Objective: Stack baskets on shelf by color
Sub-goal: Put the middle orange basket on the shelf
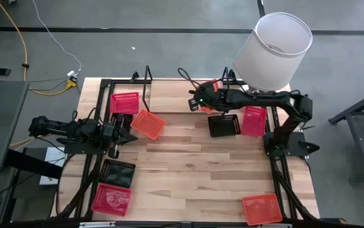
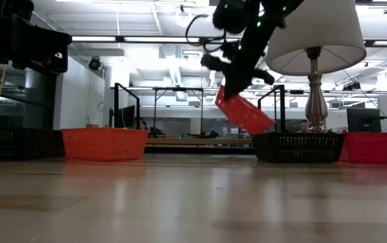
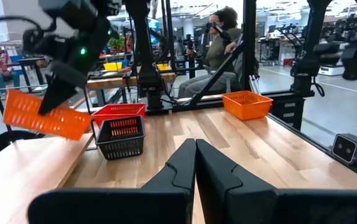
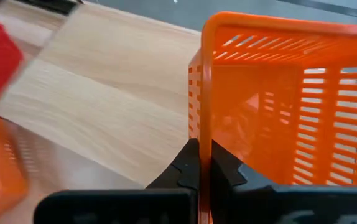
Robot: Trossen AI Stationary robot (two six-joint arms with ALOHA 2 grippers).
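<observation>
My right gripper [image 1: 207,92] is shut on an orange basket [image 2: 245,113], which it carries in the air over the right part of the shelf [image 1: 172,95], a light wood base with black loop ends at the table's far edge. On the table rest a red basket [image 1: 125,102], an orange basket [image 1: 148,124], a black basket [image 1: 224,125] and a pink-red basket [image 1: 254,120]. My left gripper [image 1: 125,135] waits shut and holds nothing at the table's left side. My right gripper pinches one side wall of the orange basket at its rim [image 4: 206,127], one finger inside the basket and one outside. The fingers slant down from the right. The basket hangs tilted below the fingers [image 2: 228,86], clear of the table and the shelf.
A white lampshade [image 1: 274,47] stands over the far right corner, above the right arm. Near the front edge lie a black basket [image 1: 117,172], a red basket [image 1: 111,198] and an orange basket [image 1: 261,208]. A person [image 3: 225,31] sits beyond the table.
</observation>
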